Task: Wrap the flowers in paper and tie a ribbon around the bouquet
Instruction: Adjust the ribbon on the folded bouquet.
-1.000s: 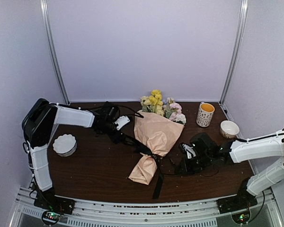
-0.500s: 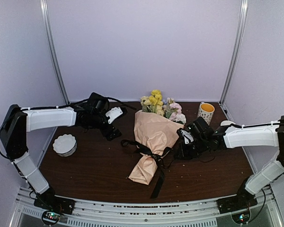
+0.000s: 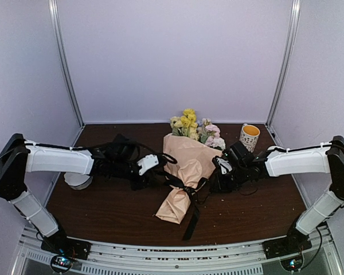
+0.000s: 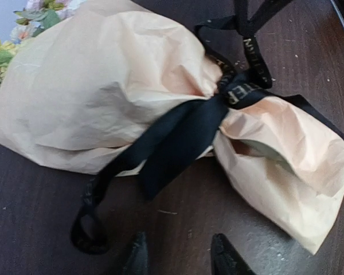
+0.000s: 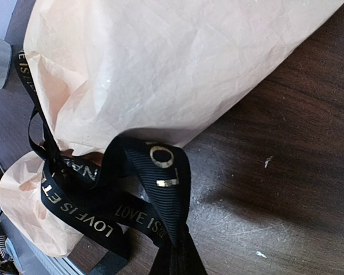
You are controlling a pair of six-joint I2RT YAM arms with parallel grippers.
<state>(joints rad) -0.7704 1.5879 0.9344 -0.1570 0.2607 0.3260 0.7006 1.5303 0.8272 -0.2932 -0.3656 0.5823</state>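
Note:
The bouquet lies slanted across the middle of the table. Its tan-peach paper (image 3: pixel 186 163) is cinched at a narrow waist by the black lettered ribbon (image 3: pixel 186 190). The flowers (image 3: pixel 194 127) show above the paper's wide far end. My left gripper (image 4: pixel 179 239) hovers low over bare table just left of the waist, open, with nothing between its fingers. A loose ribbon loop (image 4: pixel 89 229) lies ahead of it to the left. My right gripper (image 5: pixel 180 255) sits on the bouquet's right side, shut on a folded loop of ribbon (image 5: pixel 160 172) beside the paper (image 5: pixel 160 63).
A patterned mug (image 3: pixel 249 138) stands at the back right. A white bowl (image 3: pixel 74 181) peeks out behind my left forearm. A ribbon tail (image 3: pixel 192 224) trails toward the table's near edge. Fine crumbs dot the dark wood.
My left arm has risen and shifted beside the bouquet's waist, and its jaws have narrowed. My right gripper, holding the ribbon, has edged closer to the paper.

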